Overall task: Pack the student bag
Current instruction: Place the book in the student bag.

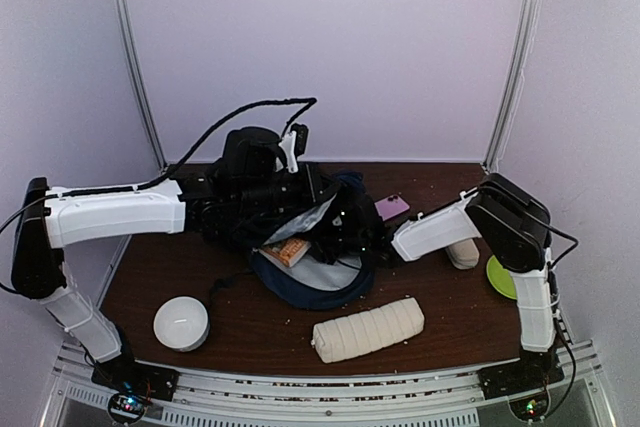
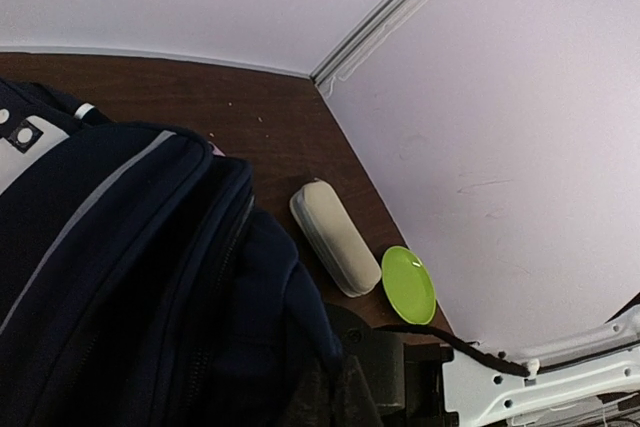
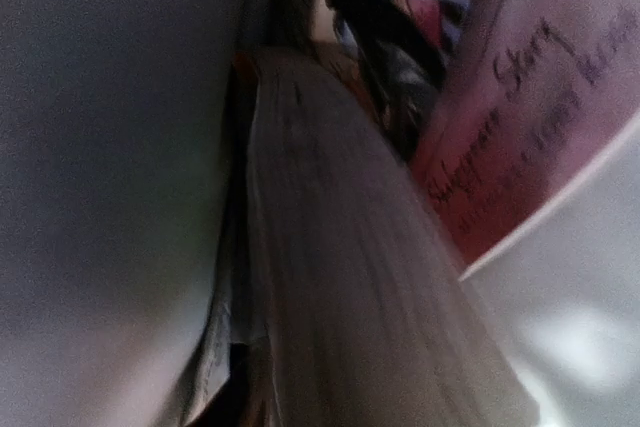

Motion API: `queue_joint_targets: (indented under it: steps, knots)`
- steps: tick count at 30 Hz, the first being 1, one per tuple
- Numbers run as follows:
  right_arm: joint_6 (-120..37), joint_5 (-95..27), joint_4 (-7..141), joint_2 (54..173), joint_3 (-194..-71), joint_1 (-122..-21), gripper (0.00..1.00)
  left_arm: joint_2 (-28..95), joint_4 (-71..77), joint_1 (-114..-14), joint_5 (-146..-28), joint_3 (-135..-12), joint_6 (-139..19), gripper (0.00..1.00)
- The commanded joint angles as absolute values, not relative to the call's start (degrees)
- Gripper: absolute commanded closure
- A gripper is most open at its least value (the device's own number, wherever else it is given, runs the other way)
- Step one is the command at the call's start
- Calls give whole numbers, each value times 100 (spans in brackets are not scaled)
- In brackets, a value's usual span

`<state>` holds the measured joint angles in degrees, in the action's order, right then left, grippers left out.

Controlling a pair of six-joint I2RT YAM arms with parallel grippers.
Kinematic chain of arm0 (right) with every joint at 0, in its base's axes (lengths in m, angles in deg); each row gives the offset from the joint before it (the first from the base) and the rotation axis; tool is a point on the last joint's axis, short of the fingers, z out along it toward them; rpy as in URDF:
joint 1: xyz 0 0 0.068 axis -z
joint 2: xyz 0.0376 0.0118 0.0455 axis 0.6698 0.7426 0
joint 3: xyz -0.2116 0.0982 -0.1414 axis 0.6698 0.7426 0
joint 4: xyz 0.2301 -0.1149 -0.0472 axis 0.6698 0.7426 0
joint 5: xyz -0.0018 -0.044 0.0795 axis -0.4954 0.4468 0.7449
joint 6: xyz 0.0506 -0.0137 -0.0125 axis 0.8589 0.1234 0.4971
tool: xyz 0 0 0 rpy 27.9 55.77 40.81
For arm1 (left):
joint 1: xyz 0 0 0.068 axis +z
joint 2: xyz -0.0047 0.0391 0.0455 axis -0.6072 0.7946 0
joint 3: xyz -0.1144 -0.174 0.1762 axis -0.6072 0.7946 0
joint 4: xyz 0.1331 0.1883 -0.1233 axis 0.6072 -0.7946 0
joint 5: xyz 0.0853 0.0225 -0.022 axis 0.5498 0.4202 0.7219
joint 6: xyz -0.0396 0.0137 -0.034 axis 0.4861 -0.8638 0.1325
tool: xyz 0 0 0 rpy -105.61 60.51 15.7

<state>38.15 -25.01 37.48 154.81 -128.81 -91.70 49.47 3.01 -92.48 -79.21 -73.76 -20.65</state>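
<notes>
The student bag [image 1: 322, 293], dark navy with white trim, lies open in the middle of the table. It fills the left of the left wrist view [image 2: 120, 247]. My left gripper [image 1: 296, 183] is at the bag's upper back edge. Its fingers are hidden, and bunched navy fabric runs up into them. My right gripper [image 1: 368, 243] is inside the bag's opening. A book [image 1: 288, 251] sits in the opening. Its page edges [image 3: 340, 277] run straight into my right jaws, between the grey lining [image 3: 110, 197] and a pink printed cover [image 3: 530, 127].
A white ribbed pouch [image 1: 368, 329] lies in front of the bag. A white round container [image 1: 181, 323] is at front left. A beige case [image 1: 462, 252] [image 2: 335, 238] and a green plate [image 1: 500, 277] [image 2: 408, 285] are at the right. A pink item [image 1: 391, 208] lies behind the bag.
</notes>
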Motion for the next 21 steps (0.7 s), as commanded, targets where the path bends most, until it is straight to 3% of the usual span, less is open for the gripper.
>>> queue_joint_targets:
  steps: [1, 9, 21]
  knots:
    - [3526, -2555, 3652, 14894, -12600, -9158, 51, 4511, 1879, -9399, -8049, -7175, -1914, 100]
    - [3198, -2676, 4301, 14353, -12074, -9067, 44, 4568, 1845, -9391, -7992, -7102, -1939, 100]
    - [1839, -3216, 6475, 13657, -12104, -8867, 40, 4732, 1769, -9390, -8067, -7246, -1977, 100]
